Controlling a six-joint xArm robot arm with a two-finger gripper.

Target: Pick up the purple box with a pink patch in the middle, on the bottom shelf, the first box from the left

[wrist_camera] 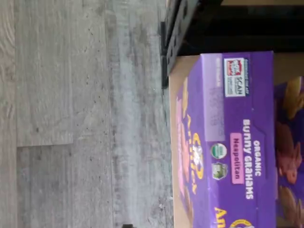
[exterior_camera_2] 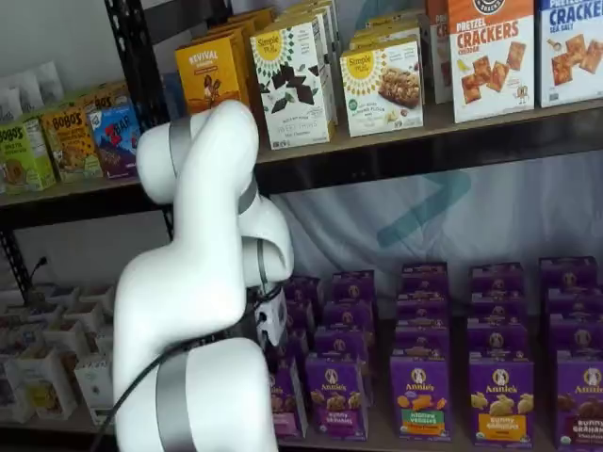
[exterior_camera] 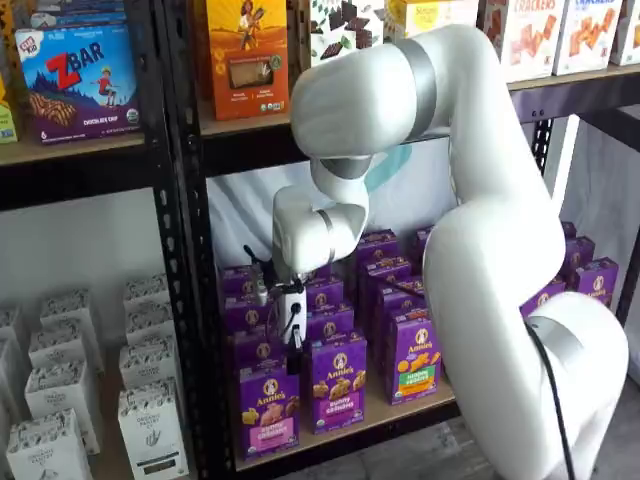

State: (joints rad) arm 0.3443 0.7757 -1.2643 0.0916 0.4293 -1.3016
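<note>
Purple box [wrist_camera: 223, 142] with pink "Neapolitan" label, yellow lettering; gripper [exterior_camera: 295, 340] grip state unclear

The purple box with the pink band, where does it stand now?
The purple box stands at the front left end of the bottom shelf in a shelf view, beside a similar purple box and below the pincer.

Purple box [exterior_camera: 268, 408]: upright Annie's carton, light pink band across lower front, leftmost at the front edge.
Bottom shelf [exterior_camera: 400, 412]: pale wooden board, dark front rail.
</note>
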